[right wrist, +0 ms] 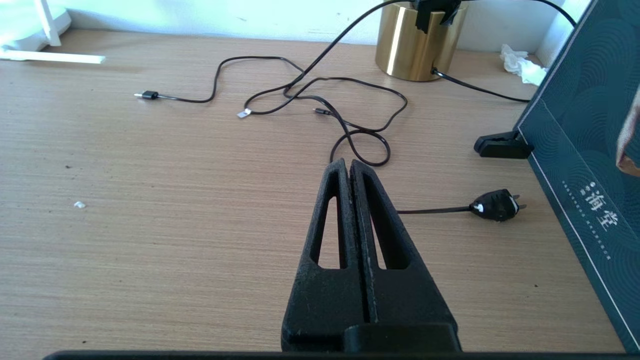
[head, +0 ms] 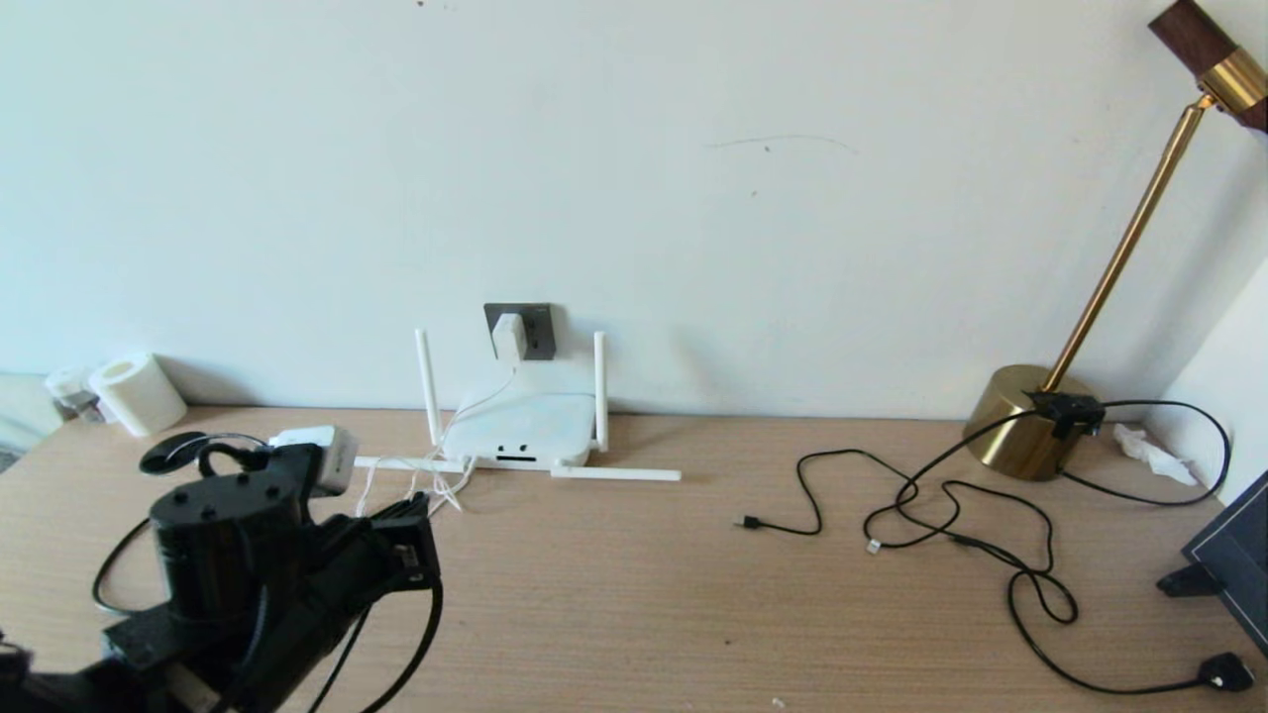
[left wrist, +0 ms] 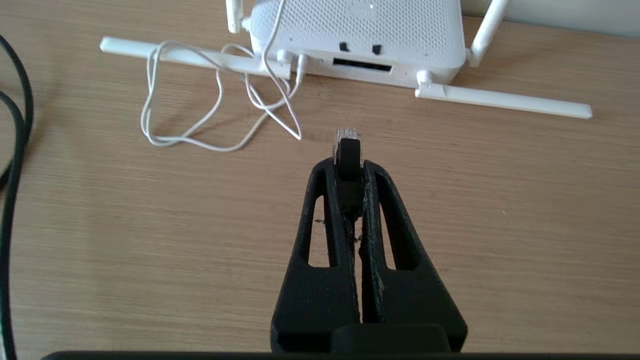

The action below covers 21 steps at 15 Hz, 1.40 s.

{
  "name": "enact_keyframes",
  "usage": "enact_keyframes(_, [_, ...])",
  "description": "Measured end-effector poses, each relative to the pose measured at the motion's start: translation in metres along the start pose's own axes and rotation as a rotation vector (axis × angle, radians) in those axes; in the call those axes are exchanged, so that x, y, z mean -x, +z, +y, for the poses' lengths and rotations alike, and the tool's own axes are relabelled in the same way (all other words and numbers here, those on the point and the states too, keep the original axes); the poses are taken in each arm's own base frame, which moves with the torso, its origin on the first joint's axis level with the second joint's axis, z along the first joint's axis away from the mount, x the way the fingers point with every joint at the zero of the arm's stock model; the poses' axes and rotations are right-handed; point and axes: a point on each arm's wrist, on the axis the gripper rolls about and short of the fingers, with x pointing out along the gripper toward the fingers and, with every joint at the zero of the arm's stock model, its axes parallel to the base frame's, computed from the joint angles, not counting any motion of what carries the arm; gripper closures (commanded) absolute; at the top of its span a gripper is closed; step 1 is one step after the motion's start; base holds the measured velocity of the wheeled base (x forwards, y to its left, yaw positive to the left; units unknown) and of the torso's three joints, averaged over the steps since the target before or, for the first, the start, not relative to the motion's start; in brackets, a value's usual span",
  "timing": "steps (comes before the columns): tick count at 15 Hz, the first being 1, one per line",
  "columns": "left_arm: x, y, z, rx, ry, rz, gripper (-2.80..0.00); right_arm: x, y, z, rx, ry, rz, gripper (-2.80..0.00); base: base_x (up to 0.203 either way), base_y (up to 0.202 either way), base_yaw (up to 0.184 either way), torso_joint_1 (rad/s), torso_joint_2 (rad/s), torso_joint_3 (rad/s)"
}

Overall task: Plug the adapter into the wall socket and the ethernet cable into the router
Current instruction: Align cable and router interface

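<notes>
On the counter point(head: 634, 594), against the wall, the router point(head: 522, 428) is seen lying flat, with two antennas upright and two laid along the wood. Directly above it, the adapter point(head: 509, 337) is seated in the socket point(head: 540, 331), and its thin white cord point(left wrist: 200, 115) is draped down past the router and looped loosely on the counter just beside the router's front edge. The dark ports point(left wrist: 362, 64) on that edge are turned toward the left gripper point(left wrist: 348, 167), which is held low over the counter, near the router but apart from it. This gripper is clenched on the plug point(left wrist: 347, 145) of the ethernet cable point(left wrist: 12, 165), whose clear tip sticks out beyond the fingertips and points toward the ports. The thick black cable itself is seen curving along the counter beside the left arm.

The right gripper point(right wrist: 349, 167) is held over the counter's right part, well apart from the router; its fingers are pressed together with nothing between them. Ahead of it, thin black cables point(right wrist: 320, 100) are tangled on the wood and run toward the lamp point(head: 1030, 421), whose brass base stands near the wall. A black plug point(right wrist: 495, 205) lies near a dark board point(right wrist: 585, 150) propped at the counter's right edge. A white roll point(head: 137, 393) is set at the far left by the wall.
</notes>
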Motion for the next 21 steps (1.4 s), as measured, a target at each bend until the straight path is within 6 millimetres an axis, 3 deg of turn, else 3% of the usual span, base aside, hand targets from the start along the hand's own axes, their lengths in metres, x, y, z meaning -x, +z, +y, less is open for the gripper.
enact_keyframes(21, [0.004,-0.0057,-0.0043,0.021,-0.007,0.018,0.0,0.0,0.0,0.0,0.0,0.0,0.0,0.0,0.0,0.0,0.0,0.0,0.0,0.0])
